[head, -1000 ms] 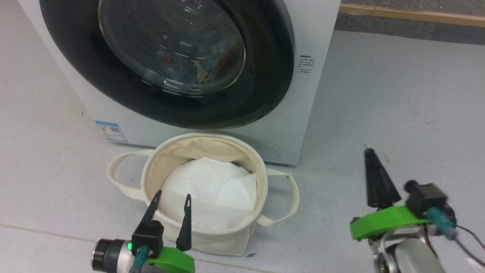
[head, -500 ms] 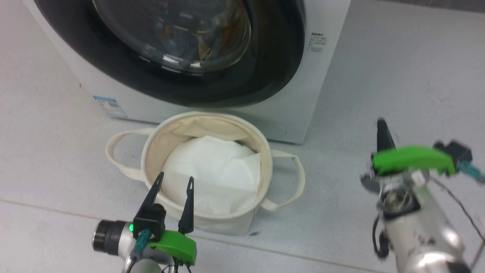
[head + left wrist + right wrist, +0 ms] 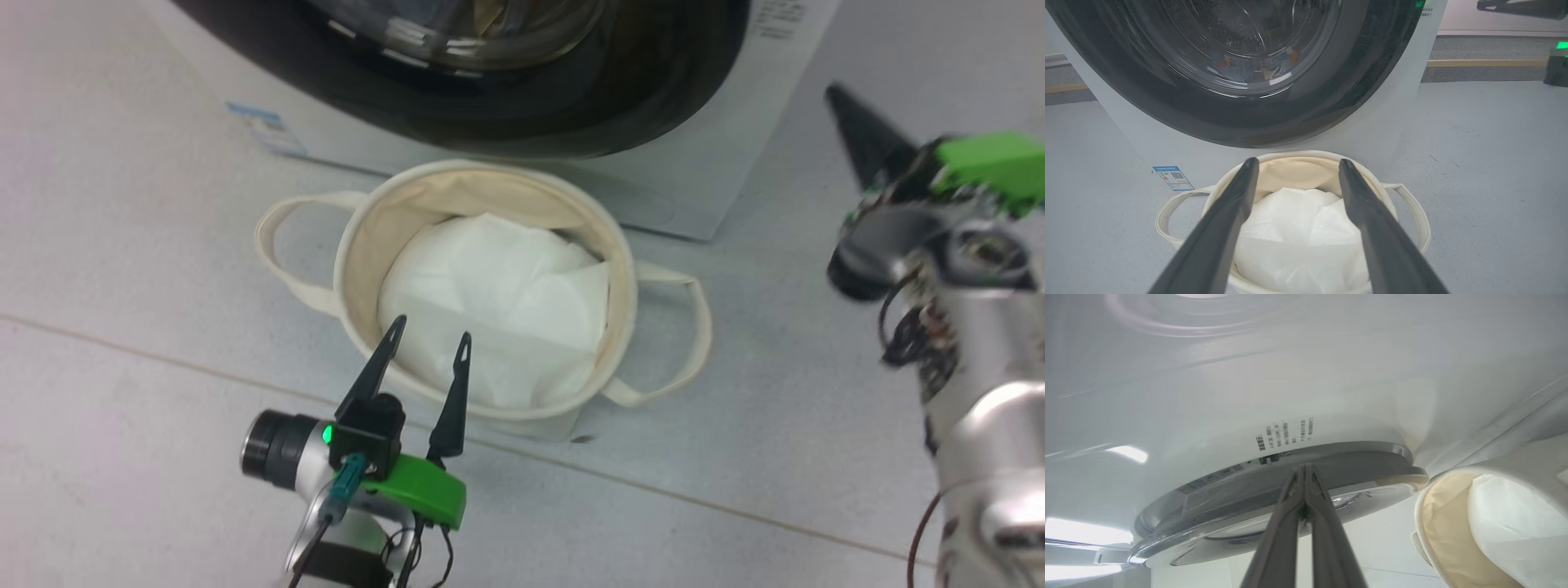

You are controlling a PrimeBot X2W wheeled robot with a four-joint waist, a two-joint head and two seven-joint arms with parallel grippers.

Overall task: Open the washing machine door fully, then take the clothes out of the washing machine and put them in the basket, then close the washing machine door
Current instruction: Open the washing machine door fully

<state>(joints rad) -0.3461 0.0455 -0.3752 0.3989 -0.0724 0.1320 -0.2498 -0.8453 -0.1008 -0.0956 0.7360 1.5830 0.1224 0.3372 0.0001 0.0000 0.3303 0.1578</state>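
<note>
Blue sticker [image 3: 1173, 178]: low on the washing machine [image 3: 1380, 122] front, left of the left gripper's fingers [image 3: 1220, 228] and about level with their tips. It carries a QR code and rows of small print, too fine to read.
Black print block [image 3: 1286, 435]: several short rows on the white front, just above the tips of the right gripper's fingers [image 3: 1286, 522]. They look like Chinese characters, though I cannot make them out.
Dark label [image 3: 1269, 459]: on the edge of the washing machine door [image 3: 1229, 506], just left of those fingertips; unreadable.
Grey print line [image 3: 1208, 482]: along the same edge, further left of the fingers; blurred.
Brand, numbers: none readable.
</note>
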